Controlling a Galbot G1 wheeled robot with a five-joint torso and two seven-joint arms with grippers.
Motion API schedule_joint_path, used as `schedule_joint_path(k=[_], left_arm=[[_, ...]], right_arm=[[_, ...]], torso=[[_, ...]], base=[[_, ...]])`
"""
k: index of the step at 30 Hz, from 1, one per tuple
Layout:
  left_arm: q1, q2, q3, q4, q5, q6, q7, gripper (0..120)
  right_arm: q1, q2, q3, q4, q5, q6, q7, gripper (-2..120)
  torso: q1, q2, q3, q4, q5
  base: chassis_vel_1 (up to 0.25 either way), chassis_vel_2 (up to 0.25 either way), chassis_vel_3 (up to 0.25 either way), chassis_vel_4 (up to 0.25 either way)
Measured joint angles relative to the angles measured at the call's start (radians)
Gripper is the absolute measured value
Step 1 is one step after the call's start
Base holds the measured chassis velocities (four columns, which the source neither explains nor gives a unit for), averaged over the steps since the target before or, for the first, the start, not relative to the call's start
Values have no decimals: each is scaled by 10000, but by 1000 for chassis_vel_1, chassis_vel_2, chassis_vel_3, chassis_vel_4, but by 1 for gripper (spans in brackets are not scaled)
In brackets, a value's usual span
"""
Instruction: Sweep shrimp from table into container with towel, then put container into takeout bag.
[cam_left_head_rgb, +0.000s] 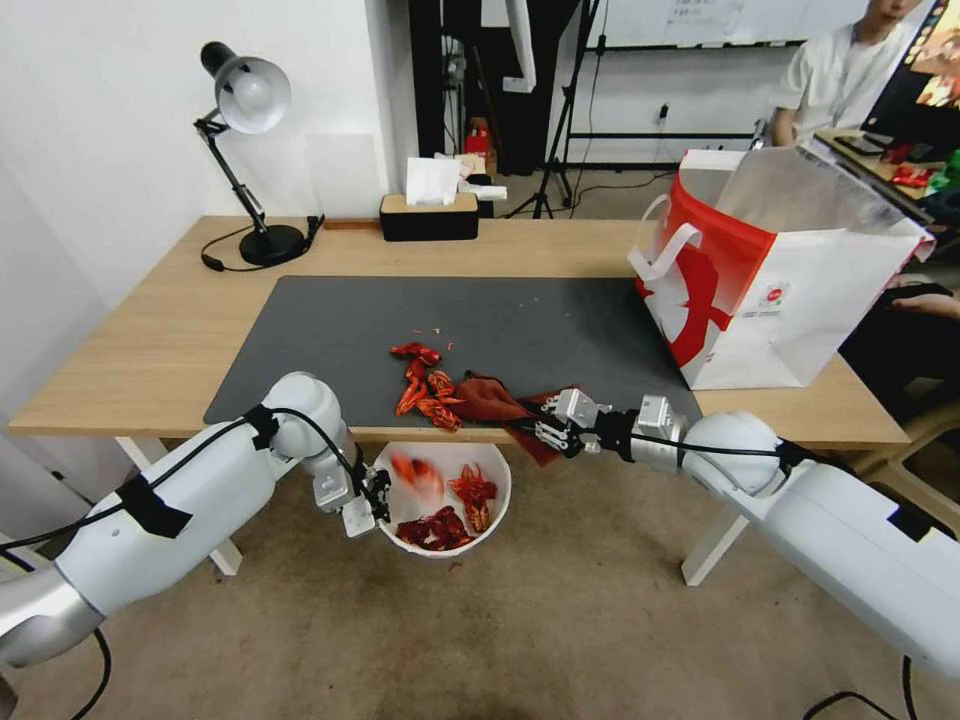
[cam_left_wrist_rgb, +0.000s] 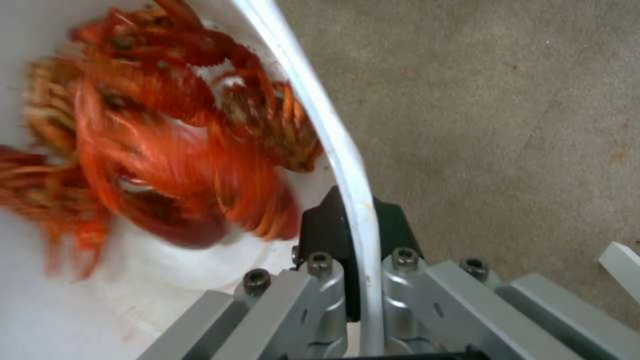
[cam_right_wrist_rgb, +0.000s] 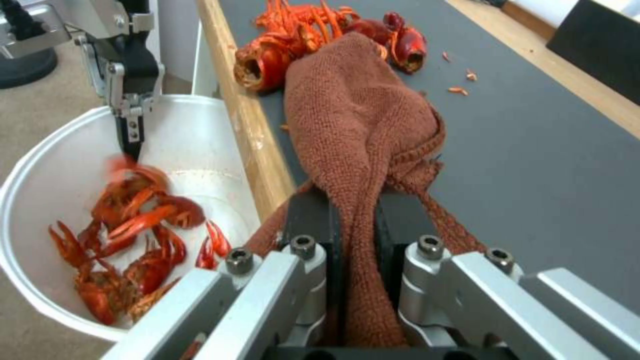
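The job is about half done: some shrimp (cam_left_head_rgb: 440, 515) lie in the container (cam_left_head_rgb: 497, 505), held under the counter (cam_left_head_rgb: 150, 350) edge by the clenched left hand (cam_left_head_rgb: 375, 500), while the right hand (cam_left_head_rgb: 545, 432) grips the towel (cam_left_head_rgb: 495, 400) beside those left, and the takeout bag (cam_left_head_rgb: 780, 300) waits.

A black desk lamp (cam_left_head_rgb: 247, 160) and black tissue box (cam_left_head_rgb: 428, 215) stand well beyond the towel (cam_left_head_rgb: 497, 404).

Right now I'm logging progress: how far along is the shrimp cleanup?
Partly done: some shrimp lie in the container, held below the table edge by the left hand. The right hand grips the towel beside the remaining shrimp. The takeout bag still waits.
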Motion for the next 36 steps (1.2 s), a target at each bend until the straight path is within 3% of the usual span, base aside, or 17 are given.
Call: schedule_joint_path(k=[36], left_arm=[[-49,-27,33,-92,-2,64,169,0]], right_arm=[[-765,-605,472,929,97,56,-786,7]], torso=[[1,0,0,-1,0]], base=[[0,0,0,0]])
